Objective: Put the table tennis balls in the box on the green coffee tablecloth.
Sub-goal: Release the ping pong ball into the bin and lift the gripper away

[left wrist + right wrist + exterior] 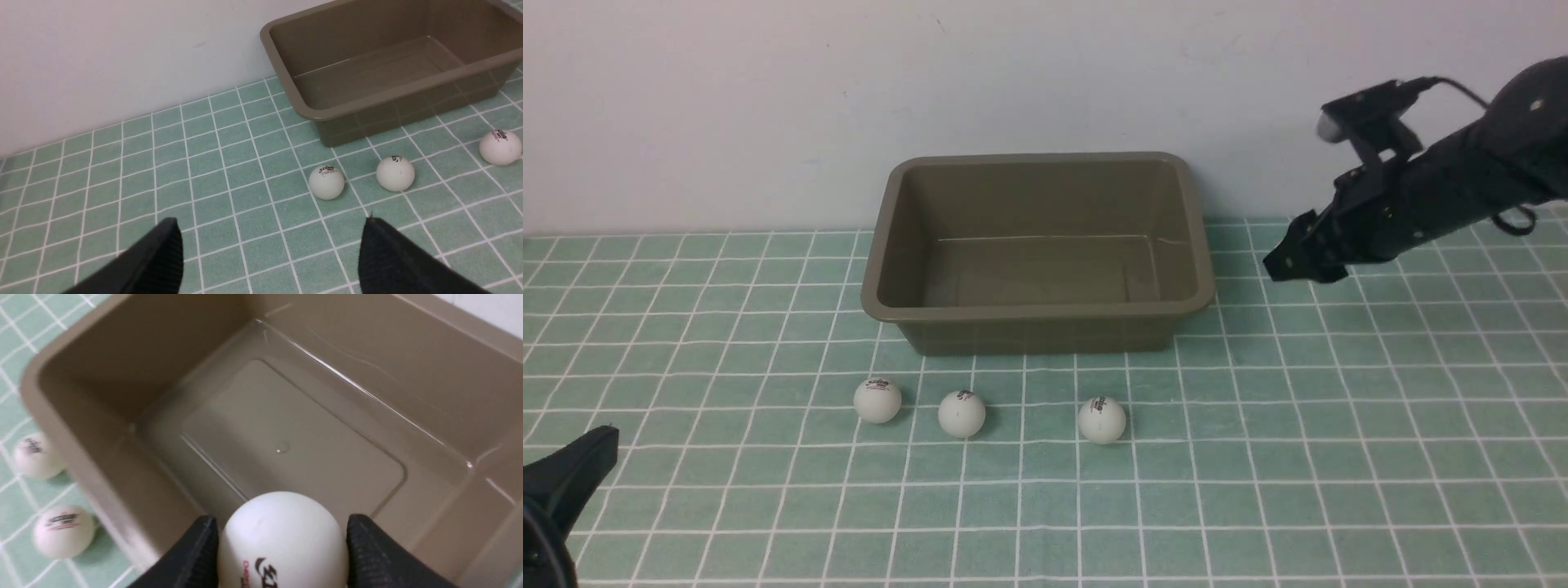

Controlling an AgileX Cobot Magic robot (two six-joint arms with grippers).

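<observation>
Right jaws clamped on a table tennis ball (282,539) beside the box's (1037,312) right rim: carry over mid-box, release low to curb bounce; three balls (961,413) on tablecloth (1258,490), left jaws apart.

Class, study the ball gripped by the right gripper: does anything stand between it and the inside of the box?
Nothing visible does. The ball sits in the right gripper, just right of the box, which is lidless and empty. Only its right rim lies on the way; the other three balls lie in front of it.
</observation>
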